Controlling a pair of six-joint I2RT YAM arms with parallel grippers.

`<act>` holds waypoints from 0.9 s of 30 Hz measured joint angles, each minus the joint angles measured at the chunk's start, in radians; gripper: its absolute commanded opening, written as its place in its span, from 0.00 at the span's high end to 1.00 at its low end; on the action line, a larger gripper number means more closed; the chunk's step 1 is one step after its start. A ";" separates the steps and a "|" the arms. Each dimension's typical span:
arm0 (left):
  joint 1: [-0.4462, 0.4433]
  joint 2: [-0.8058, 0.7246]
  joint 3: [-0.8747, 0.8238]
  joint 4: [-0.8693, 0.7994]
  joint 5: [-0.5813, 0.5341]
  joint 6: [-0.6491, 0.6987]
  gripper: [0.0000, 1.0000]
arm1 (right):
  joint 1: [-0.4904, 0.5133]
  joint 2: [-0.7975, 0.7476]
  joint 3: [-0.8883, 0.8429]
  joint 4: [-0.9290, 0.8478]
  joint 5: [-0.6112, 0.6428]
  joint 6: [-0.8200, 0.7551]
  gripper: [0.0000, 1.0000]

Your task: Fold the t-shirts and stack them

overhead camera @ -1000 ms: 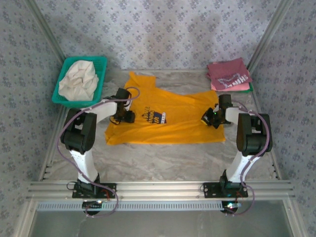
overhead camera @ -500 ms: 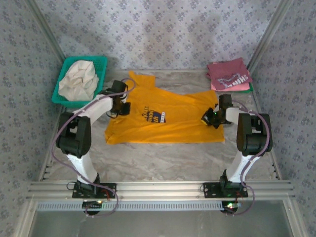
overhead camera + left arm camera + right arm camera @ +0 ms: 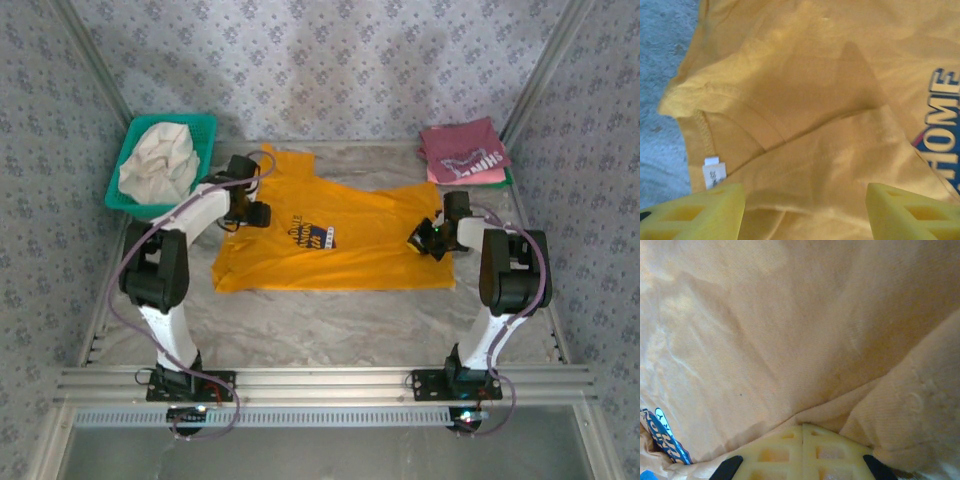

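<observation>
Mustard-yellow t-shirt (image 3: pixel 350 255) lies spread front-up mid tabletop (image 3: pixel 350 320): thin limp cotton jersey, stitched hems, small white label (image 3: pixel 711 172), dark blue chest print (image 3: pixel 312 236). The folded maroon t-shirt (image 3: pixel 462 150) sits on the pink t-shirt (image 3: pixel 470 178) at the far right corner. Left tool (image 3: pixel 805 200) hangs with jaws apart over a folded-over edge on the shirt's left side, while the right tool (image 3: pixel 802 427) is closed and looks pinched on cloth near the right edge, creases running into its tip. Risk: the thin pinch slips, or the left tool catches one layer only, so the soft cloth drags and the fold skews.

Mustard-yellow t-shirt (image 3: pixel 350 245) lies spread centrally, print (image 3: pixel 312 236) up; folded maroon t-shirt (image 3: pixel 462 150) atop pink t-shirt (image 3: pixel 468 178), far right.
</observation>
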 measured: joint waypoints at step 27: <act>-0.029 0.264 0.246 -0.058 -0.023 0.039 0.83 | -0.008 0.007 0.002 -0.001 -0.020 0.000 1.00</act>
